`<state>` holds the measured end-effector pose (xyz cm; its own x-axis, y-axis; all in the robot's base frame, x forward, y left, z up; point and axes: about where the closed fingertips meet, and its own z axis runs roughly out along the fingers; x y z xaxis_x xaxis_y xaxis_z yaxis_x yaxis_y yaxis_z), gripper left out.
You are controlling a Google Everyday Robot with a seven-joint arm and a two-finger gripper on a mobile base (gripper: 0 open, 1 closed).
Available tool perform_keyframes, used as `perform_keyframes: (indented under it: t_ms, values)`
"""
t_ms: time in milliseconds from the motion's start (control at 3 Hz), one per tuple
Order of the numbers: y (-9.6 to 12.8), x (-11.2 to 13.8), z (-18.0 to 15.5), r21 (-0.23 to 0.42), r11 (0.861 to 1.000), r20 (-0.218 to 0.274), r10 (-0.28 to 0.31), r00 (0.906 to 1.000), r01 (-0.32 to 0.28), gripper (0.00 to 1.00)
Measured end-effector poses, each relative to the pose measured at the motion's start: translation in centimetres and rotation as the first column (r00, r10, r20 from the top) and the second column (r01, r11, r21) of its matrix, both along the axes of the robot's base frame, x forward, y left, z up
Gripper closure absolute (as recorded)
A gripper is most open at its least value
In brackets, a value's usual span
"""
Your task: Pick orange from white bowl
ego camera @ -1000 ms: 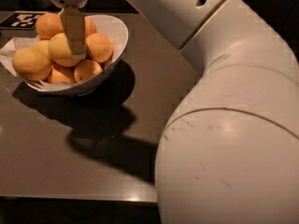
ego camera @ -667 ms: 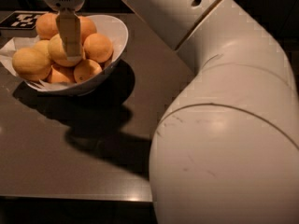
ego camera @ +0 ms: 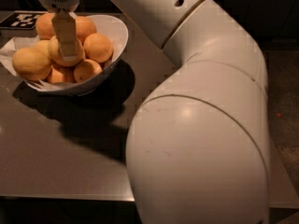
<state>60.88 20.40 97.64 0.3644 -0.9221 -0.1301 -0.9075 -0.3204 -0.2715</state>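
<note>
Fingers (ego camera: 64, 31) come first: only one shows, a flat tan pad hanging straight down from the grey head of the gripper (ego camera: 67, 51), and since its partner is hidden behind the fruit I cannot tell whether they are spread or clamped. Nearest the camera, the arm (ego camera: 201, 139) fills the right half of the view, a bulky cream shell with a seam across it, rising to the upper left toward the gripper. Under it lies the dark grey table (ego camera: 56, 162), where a heavy shadow (ego camera: 93, 120) spreads from the base of the bowl. Farther back, at the upper left, sits the white bowl (ego camera: 119, 36), its rim slanting higher on the right, with white paper (ego camera: 11, 48) poking over the left edge. It is heaped with fruit: a large pale one (ego camera: 30, 63) at the left, a deeper-coloured one (ego camera: 98, 46) at the right, a smaller one (ego camera: 86, 70) low in front. The orange (ego camera: 54, 52) sits on top in the middle of the heap (still inside the bowl), and the tan pad lies across its near face, its tip just past the fruit's middle. Beyond the bowl, a black-and-white marker tag (ego camera: 21, 18) lies flat on the table's far edge.
</note>
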Motion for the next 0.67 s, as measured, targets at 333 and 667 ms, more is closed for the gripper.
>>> perform_keyframes:
  t_ms: [333,667]
  values:
    - [0.93,0.91,-0.49,-0.011,1.0,0.004,0.026,0.9997,-0.026,0.18]
    - [1.27,1.74,-1.23,-0.018,0.999,-0.005,0.032,0.9995,-0.032,0.2]
